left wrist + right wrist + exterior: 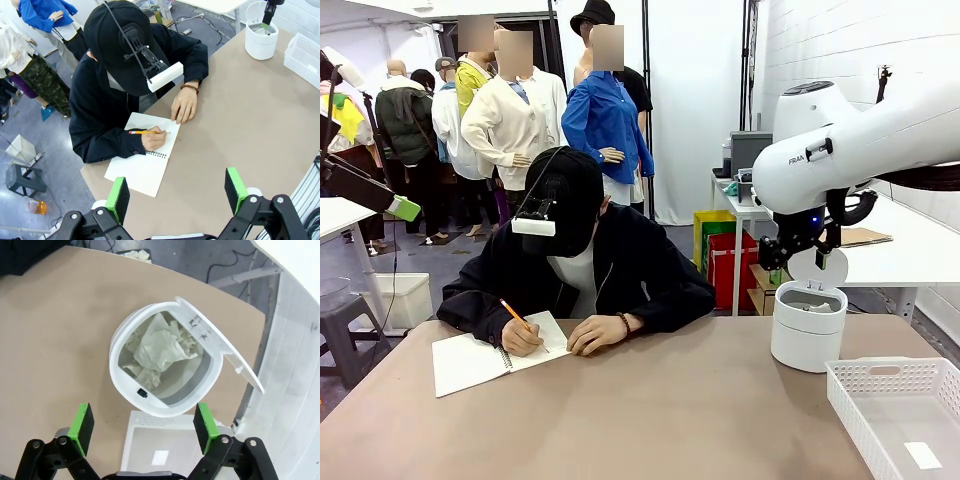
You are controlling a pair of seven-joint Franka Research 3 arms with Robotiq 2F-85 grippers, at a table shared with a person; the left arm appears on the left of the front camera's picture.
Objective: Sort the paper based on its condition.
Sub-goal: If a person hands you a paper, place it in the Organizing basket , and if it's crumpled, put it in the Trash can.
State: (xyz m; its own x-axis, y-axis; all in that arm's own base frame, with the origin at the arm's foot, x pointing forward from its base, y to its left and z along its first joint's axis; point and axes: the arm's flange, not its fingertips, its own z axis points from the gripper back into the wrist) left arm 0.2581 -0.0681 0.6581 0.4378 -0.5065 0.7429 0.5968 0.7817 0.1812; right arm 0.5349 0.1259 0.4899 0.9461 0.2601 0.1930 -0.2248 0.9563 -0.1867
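Note:
The paper (162,347), a crumpled white wad, lies inside the round white bin (120,385), whose flip lid (225,347) stands open. My right gripper (143,416) hovers straight above the bin's mouth, open, with nothing between its green pads. From the front, the right gripper (807,262) hangs just over the bin (807,325) at the table's right side. My left gripper (176,190) is open and empty, high above the near table edge.
A white lattice tray (900,410) with a flat white slip (923,455) sits at the front right beside the bin. Across the table a person writes with a pencil in a spiral notebook (470,360), both hands on the left half.

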